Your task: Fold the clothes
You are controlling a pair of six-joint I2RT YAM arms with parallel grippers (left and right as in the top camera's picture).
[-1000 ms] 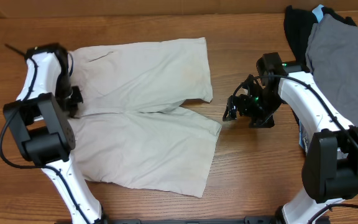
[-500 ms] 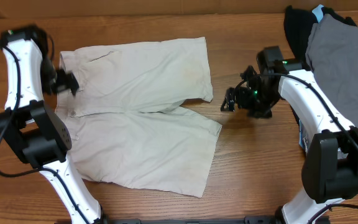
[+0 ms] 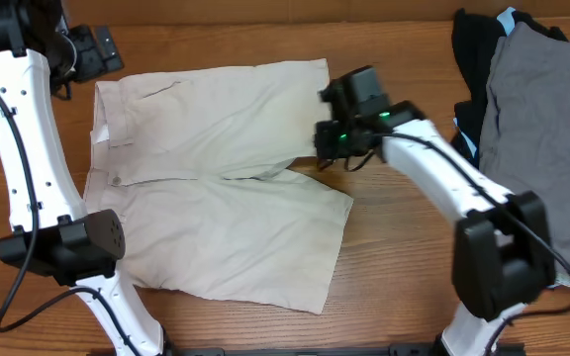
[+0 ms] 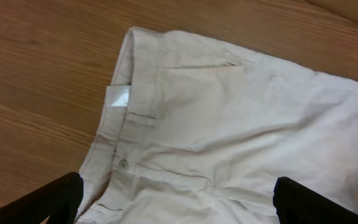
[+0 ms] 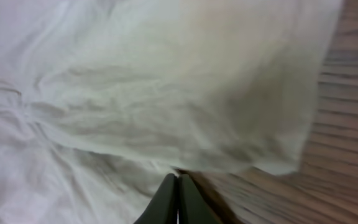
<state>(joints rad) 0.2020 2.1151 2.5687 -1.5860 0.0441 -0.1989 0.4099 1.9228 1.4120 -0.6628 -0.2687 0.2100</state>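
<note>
The beige shorts (image 3: 226, 168) lie flat on the wooden table, waistband to the left and both legs pointing right. My left gripper (image 3: 95, 49) hangs open beyond the waistband's far corner, clear of the cloth. In its wrist view the left gripper (image 4: 180, 208) has its jaws wide apart over the shorts (image 4: 241, 124), and the white label (image 4: 118, 98) and a button (image 4: 123, 163) show. My right gripper (image 3: 327, 150) sits at the hem of the far leg. In the right wrist view that gripper (image 5: 178, 186) is shut, tips at the hem edge of the shorts (image 5: 166, 93), with no cloth visible between them.
A grey garment (image 3: 552, 129) lies on a black garment (image 3: 473, 49) at the back right corner, with a bit of light blue (image 3: 506, 17) behind them. Bare wooden table (image 3: 404, 277) runs between the shorts and that pile.
My left gripper opened, let go of the waistband and moved to the far left corner. My right arm swung left to the far leg's hem and its jaws shut.
</note>
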